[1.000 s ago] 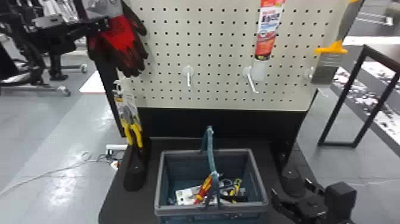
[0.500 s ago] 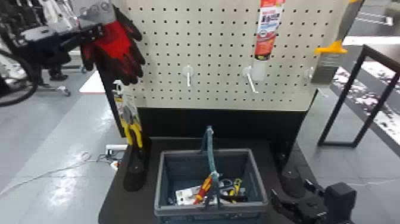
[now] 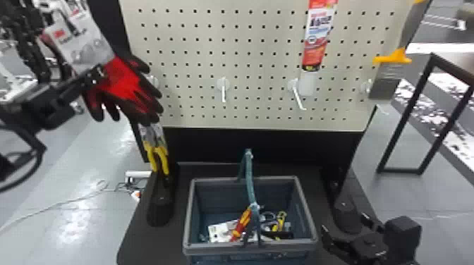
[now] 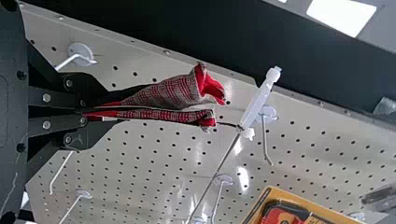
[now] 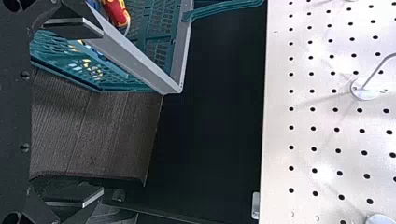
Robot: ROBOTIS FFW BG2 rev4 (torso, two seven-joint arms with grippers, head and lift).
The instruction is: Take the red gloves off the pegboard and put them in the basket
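Red gloves (image 3: pixel 128 82), pair: gripped in left gripper (image 4: pixel 88 111), fingers closed, at pegboard's (image 3: pixel 261 38) left edge; fully unhooked, cannot tell. Right gripper (image 3: pixel 344 222): fingers apart, beside basket (image 3: pixel 247 248). Outstanding: carrying to basket, lowering, release.

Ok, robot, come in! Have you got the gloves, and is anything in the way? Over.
Left gripper shut on gloves. Right gripper open, beside basket. Basket's handle stands up across its opening, might snag them. Over.
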